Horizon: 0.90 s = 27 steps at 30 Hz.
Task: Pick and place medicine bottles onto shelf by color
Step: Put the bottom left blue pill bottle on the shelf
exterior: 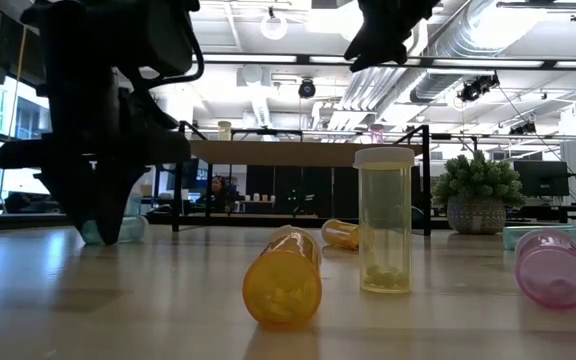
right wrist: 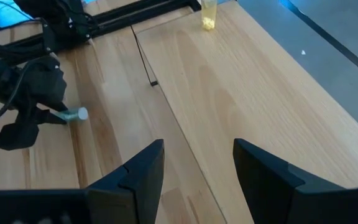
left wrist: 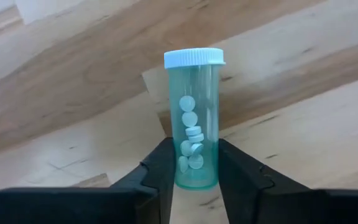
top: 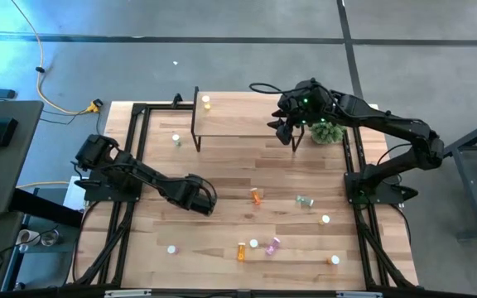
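Fingers (left wrist: pixel 160 180) of the left gripper (left wrist: pixel 194 180) are closed on a green bottle (left wrist: pixel 194 118) lying on the table (top: pixel 222 174), well in front of the shelf (top: pixel 238 116). Right gripper (right wrist: pixel 197 168) hangs open above the shelf, holding nothing.

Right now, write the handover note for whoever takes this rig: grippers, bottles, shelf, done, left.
Left gripper: shut on a green bottle lying on the table, at the table's middle left.
Right gripper: open, empty, above the right end of the shelf.
Done: one yellow bottle stands at the shelf's left end.
Left: take the green bottle to the shelf, then the rest scattered on the table, among them an orange bottle, a pink bottle and an upright yellow bottle near the front; sort by color.
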{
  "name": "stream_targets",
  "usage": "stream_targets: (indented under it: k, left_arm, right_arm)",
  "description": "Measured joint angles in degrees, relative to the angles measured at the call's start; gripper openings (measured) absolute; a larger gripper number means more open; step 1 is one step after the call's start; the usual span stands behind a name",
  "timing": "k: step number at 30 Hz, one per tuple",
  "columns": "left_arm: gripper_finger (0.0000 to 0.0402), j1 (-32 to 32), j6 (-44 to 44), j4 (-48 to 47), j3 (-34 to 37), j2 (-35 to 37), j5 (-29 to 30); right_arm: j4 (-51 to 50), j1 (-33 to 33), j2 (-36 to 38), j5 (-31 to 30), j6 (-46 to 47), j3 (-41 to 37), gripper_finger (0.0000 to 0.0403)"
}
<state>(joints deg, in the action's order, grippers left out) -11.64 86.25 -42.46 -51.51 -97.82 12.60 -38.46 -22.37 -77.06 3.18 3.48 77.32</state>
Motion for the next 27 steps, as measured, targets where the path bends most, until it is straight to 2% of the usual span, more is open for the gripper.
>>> stream_targets:
  k: [6, 9, 17, 21, 27]
  left_arm:
    - [0.0093, -0.1, -3.7, 1.6, 0.0, 0.4, -2.1]
    - [0.0094, -0.1, -7.5, 4.8, 0.0, 1.7, -2.4]
    - [0.0093, 0.7, -25.0, 21.1, -0.1, 6.0, 1.9]
    - [0.0093, 2.2, -33.3, 30.2, -0.1, 8.0, 4.5]
    - [0.0094, 5.5, -46.5, 43.6, -0.1, 9.3, 2.8]
  right_arm:
    - [-0.3, 0.0, 0.0, 0.3, 0.1, 0.0, 0.0184]
    - [-0.3, 0.0, 0.0, 3.1, 0.1, 0.0, 0.0184]
    - [-0.2, 0.4, 0.0, 14.3, 0.2, 0.0, 0.0184]
    - [0.2, 1.9, 0.0, 16.1, 0.2, 0.0, 0.0184]
    - [2.3, 4.7, 0.0, 16.9, 0.1, 0.0, 0.0184]
